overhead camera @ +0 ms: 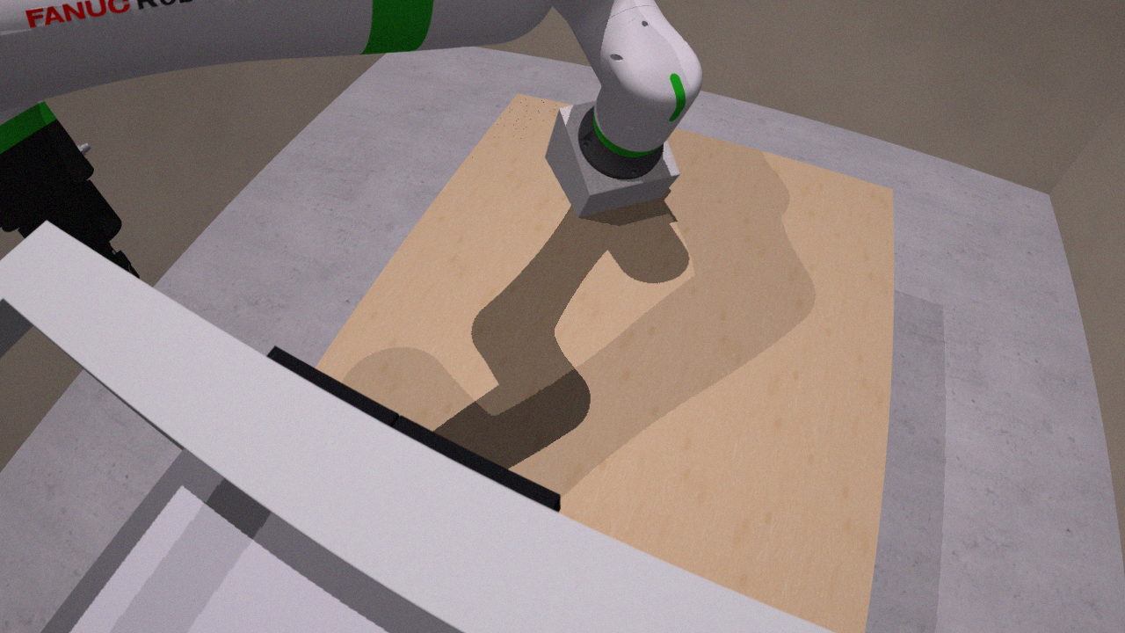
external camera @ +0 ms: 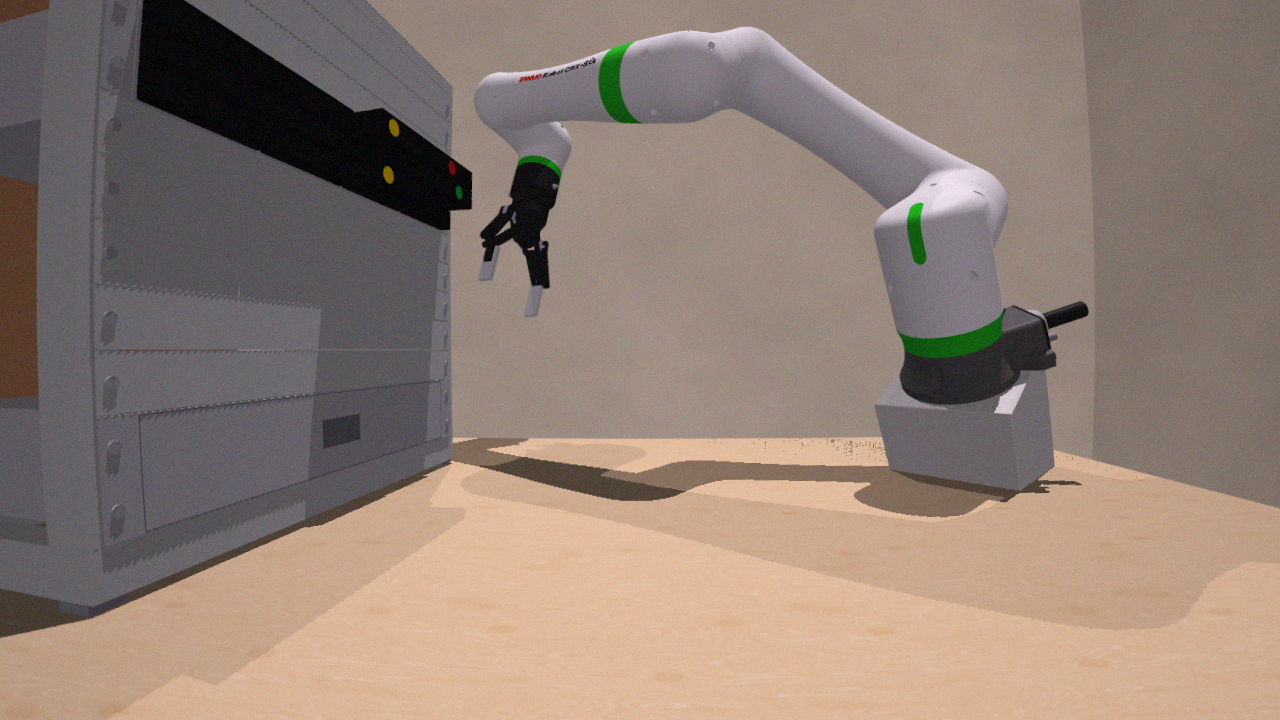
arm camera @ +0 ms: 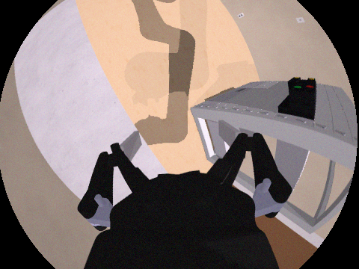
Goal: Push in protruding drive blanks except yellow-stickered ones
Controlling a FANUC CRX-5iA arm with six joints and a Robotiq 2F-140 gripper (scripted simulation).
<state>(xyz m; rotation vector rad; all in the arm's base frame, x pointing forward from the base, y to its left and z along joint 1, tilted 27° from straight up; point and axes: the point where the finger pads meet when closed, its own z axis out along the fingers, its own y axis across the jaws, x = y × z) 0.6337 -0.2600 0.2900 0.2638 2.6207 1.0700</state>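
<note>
The grey rack (overhead camera: pixel 235 409) (external camera: pixel 223 268) (arm camera: pixel 326 125) stands on the wooden table top (external camera: pixel 716 582). A band of black drive blanks (external camera: pixel 268 107) (arm camera: pixel 301 100) sticks out of the top of its front. From above they show as two black strips, a left strip (overhead camera: pixel 334 384) and a right strip (overhead camera: pixel 480 466). Two faces carry yellow dots, an upper dot (external camera: pixel 393 127) and a lower dot (external camera: pixel 387 173). The end face carries a red dot (external camera: pixel 452 167) and a green dot (external camera: pixel 458 191). My gripper (external camera: pixel 510 286) (arm camera: pixel 179 132) is open and empty. It hangs in the air just past the rack's far end, close to the red and green dots, touching nothing.
The robot base (external camera: pixel 966 438) (overhead camera: pixel 613 169) stands on a grey block at the far side of the table top. Grey floor (overhead camera: pixel 1022 353) surrounds the table top. Lower grey panels (external camera: pixel 223 447) fill the rack's front.
</note>
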